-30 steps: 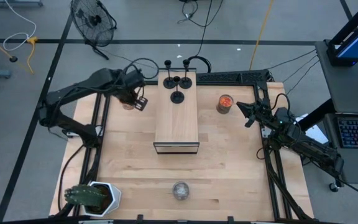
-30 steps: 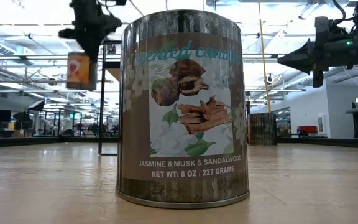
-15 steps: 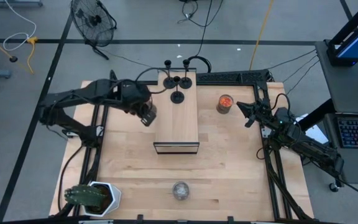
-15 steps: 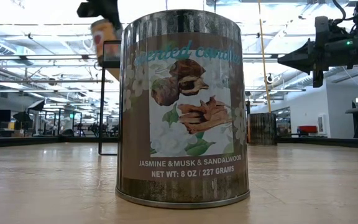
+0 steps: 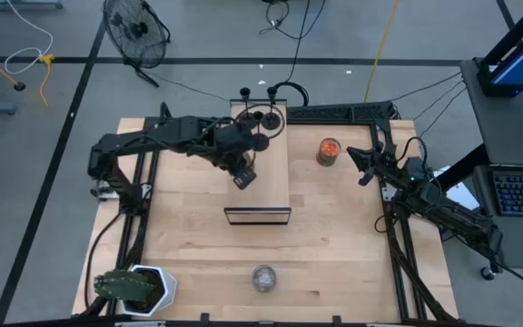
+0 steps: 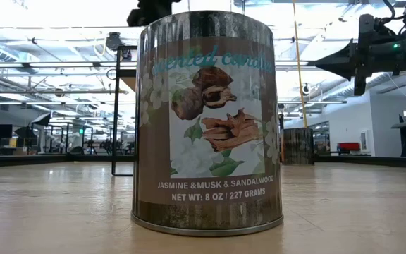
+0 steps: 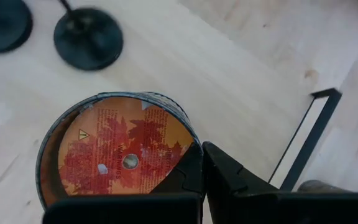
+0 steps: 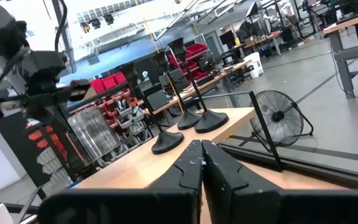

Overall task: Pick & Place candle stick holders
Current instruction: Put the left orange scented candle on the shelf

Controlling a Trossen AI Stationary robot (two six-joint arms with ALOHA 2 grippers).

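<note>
Three matte-black candle stick holders stand by their disc bases on the far end of a long wooden box. They also show in the left wrist view and the right wrist view. My left gripper is over the box, just near of the holders, shut on a tin with an orange-red top. My right gripper is shut and empty, raised at the table's right side. My left gripper holds the tin by its rim at one side. One finger lies over the rim on the orange-red top and the other is outside the wall. The fingers come from above, and the tin sits upright under them above the box.
A second tin with an orange-red top stands on the table right of the box. A silver-topped scented-candle tin stands near the front edge and fills the low view. A potted plant is at the front left corner.
My left gripper has carried the tin from the table's left side toward the right and a little toward the near edge. It now hangs over the wooden box beside the holders. The holders and my right arm have kept still.
</note>
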